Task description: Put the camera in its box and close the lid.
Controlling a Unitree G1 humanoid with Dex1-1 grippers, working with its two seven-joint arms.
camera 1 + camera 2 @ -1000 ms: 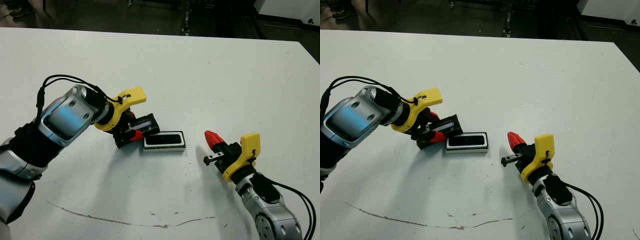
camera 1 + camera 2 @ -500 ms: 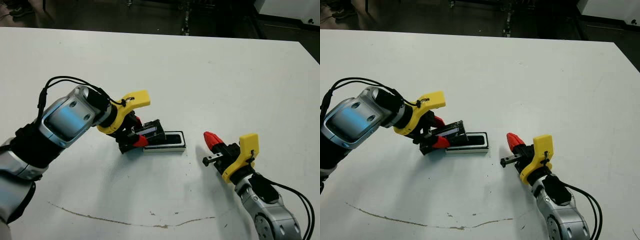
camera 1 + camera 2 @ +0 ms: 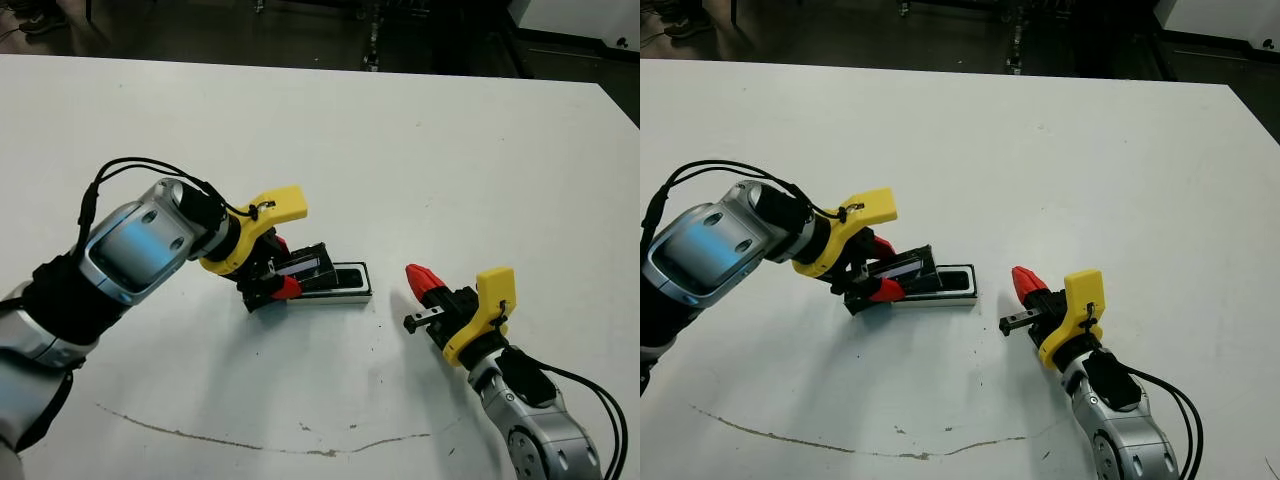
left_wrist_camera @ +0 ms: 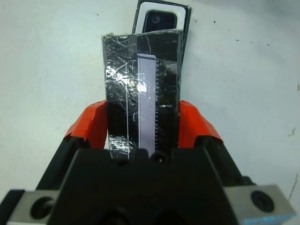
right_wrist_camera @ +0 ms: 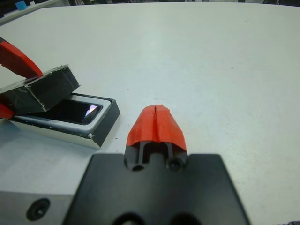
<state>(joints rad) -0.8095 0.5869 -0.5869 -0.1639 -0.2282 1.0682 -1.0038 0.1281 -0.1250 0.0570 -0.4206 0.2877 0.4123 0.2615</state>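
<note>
Left end effector clamps the lid tilted over the box, the camera inside; right end effector pinched empty, nearby

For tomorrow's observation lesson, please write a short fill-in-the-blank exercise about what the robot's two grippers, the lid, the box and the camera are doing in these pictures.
1. The lid is gripped by the robot's ____ gripper.
2. The camera lies inside the ____.
3. The right gripper holds nothing, and its red fingertips are pressed ____.
4. The lid is tilted over one end of the box, leaving the box only ____ covered.

Missing words: left; box; together; partly
</note>
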